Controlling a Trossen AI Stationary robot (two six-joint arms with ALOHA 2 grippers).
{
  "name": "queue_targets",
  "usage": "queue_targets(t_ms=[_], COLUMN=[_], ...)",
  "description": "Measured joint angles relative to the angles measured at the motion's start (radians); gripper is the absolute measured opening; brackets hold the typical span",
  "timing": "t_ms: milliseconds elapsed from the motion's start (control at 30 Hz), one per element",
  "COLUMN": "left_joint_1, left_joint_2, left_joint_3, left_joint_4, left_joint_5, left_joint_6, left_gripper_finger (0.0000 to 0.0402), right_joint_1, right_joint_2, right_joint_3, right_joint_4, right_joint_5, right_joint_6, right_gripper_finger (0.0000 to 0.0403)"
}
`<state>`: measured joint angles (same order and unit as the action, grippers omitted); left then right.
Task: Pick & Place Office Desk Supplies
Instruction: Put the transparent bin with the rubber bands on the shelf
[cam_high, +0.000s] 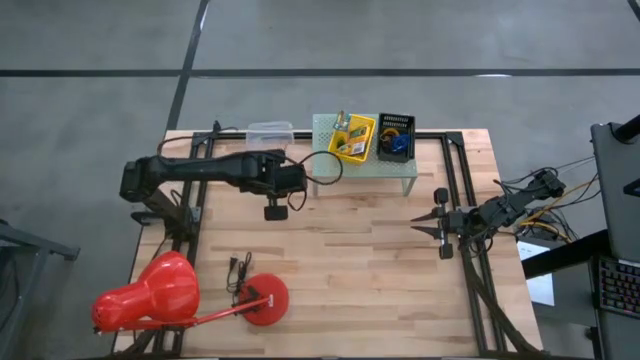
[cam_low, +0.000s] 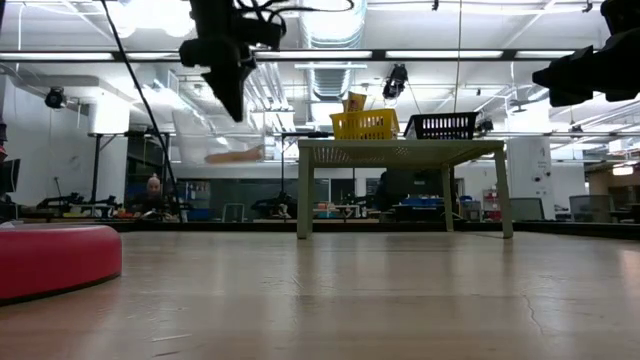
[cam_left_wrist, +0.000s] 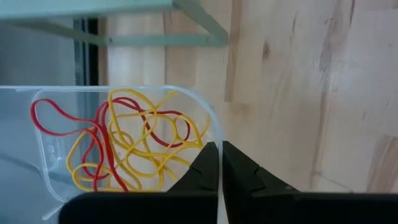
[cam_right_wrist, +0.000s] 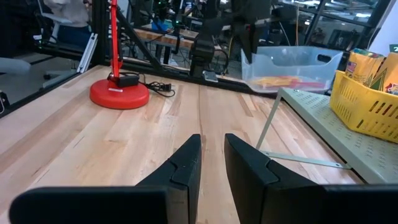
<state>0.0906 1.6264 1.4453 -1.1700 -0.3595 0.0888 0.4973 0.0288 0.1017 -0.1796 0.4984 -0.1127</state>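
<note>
Here the rubber bands (cam_left_wrist: 124, 143) lie as a loose tangle of thin yellow and red loops in a clear plastic bin (cam_left_wrist: 211, 124) at the desk's (cam_high: 350, 250) twelve o'clock edge, just beside the mint-green shelf (cam_high: 400, 165). The left gripper (cam_left_wrist: 219, 163) holds the bin's rim, fingers pressed together. On the shelf, a yellow basket (cam_high: 352, 138) holds crayon boxes (cam_right_wrist: 367, 68). The right gripper (cam_right_wrist: 211, 155) waits near three o'clock, fingers slightly parted, empty.
</note>
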Motion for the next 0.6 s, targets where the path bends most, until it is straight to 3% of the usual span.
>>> queue_targets(t_ms=[400,600], left_joint_1=[0.034,0.097], left_joint_2=[0.0,0.0], left_joint_3=[0.198,0.272], left_joint_4=[-0.067,-0.066], left_joint_5=[0.046,0.081], left_joint_6=[0.28,0.348], left_gripper_finger=[0.0002,0.0002], right_joint_1=[0.0,0.0], right_joint_2=[0.0,0.0], right_joint_3=[0.0,0.0], right_joint_4=[0.0,0.0], right_joint_5=[0.0,0.0], right_joint_6=[0.0,0.0], right_gripper_finger=[0.0068,0.0068])
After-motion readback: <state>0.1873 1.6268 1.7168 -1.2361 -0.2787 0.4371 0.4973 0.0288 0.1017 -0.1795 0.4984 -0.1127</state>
